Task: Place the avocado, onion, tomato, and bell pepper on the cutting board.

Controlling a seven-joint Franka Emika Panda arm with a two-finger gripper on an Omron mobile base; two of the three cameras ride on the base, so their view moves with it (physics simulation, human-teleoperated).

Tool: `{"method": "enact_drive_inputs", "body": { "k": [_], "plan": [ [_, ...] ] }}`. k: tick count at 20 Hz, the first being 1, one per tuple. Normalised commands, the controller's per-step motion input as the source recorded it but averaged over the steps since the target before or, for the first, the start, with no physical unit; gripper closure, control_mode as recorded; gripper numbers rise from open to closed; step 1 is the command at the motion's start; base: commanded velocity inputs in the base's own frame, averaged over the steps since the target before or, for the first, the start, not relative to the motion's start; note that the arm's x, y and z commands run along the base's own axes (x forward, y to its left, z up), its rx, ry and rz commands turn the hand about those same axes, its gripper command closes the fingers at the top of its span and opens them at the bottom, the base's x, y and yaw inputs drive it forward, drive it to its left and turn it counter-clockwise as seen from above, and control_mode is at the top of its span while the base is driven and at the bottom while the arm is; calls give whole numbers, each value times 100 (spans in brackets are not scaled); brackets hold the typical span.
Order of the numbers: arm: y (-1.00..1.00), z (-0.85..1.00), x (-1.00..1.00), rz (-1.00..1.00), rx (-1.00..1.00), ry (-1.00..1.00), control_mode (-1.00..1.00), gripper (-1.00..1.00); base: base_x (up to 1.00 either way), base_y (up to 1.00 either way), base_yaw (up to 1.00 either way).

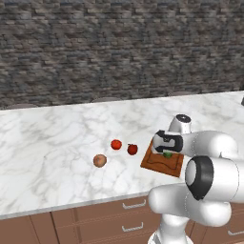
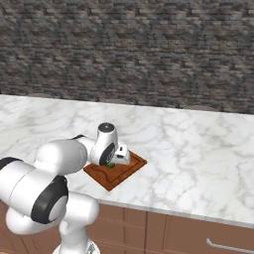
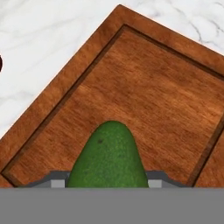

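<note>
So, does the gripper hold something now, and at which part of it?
It appears to hold the avocado over the cutting board. The gripper seems to clamp its wide end; the narrow end points away. The contact itself is hidden.

The white arm is hiding most of the dark green avocado (image 1: 167,154) and part of the reddish-brown wooden cutting board (image 1: 162,165).

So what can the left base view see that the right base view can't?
The left base view takes in the onion and two small red balls sitting on the marble counter, left of the board. The right base view has a long bare stretch of counter to the board's right and a drawer handle low at its right. Both see the cutting board, the green avocado over it and the gripper.
</note>
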Motion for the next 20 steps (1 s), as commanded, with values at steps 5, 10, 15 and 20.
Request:
{"method": "enact_drive_inputs", "body": {
  "k": [5, 10, 15, 20],
  "plan": [
    [0, -23, 0, 0, 0, 3, -100, -100, 0, 0, 0],
    [0, -10, 0, 0, 0, 0, -100, -100, 0, 0, 0],
    [0, 1, 0, 0, 0, 0, -100, -100, 0, 0, 0],
    [4, 63, -1, 0, 1, -6, -100, -100, 0, 0, 0]
  ]
}}
